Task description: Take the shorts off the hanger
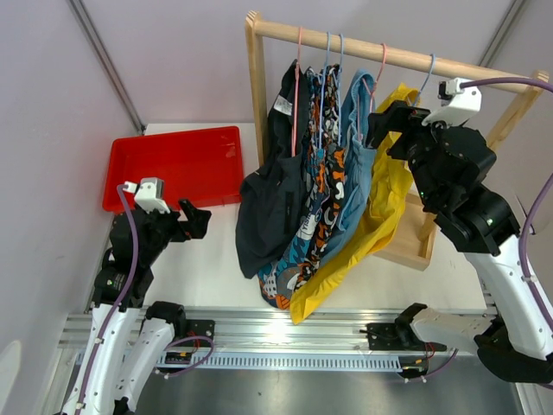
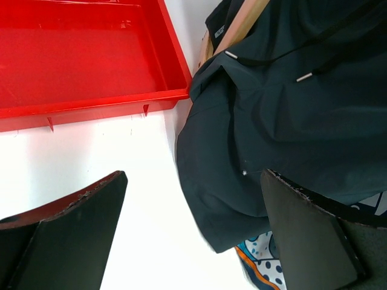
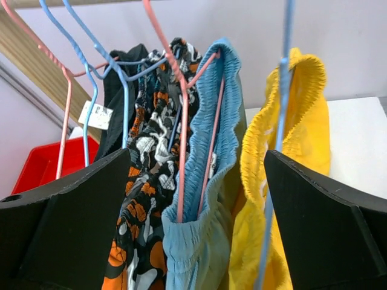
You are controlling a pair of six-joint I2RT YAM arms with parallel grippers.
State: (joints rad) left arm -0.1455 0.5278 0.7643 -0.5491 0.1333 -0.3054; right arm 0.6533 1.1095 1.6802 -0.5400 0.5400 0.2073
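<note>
Several shorts hang on wire hangers from a wooden rail (image 1: 363,45): black shorts with a white label (image 1: 272,194), patterned orange/blue shorts (image 1: 321,194), plain blue shorts (image 1: 356,164), yellow shorts (image 1: 380,216). My right gripper (image 1: 384,121) is open, up by the rail beside the blue and yellow waistbands; in the right wrist view the blue shorts (image 3: 208,199) and yellow shorts (image 3: 290,151) lie between its fingers (image 3: 66,217), untouched. My left gripper (image 1: 199,218) is open and empty well above the table, left of the black shorts (image 2: 272,127).
A red tray (image 1: 173,166) sits at the back left, also in the left wrist view (image 2: 91,60). The wooden rack's upright (image 1: 256,86) and base (image 1: 410,246) stand on the white table (image 1: 207,268). Pink and blue hangers (image 3: 181,121) crowd together.
</note>
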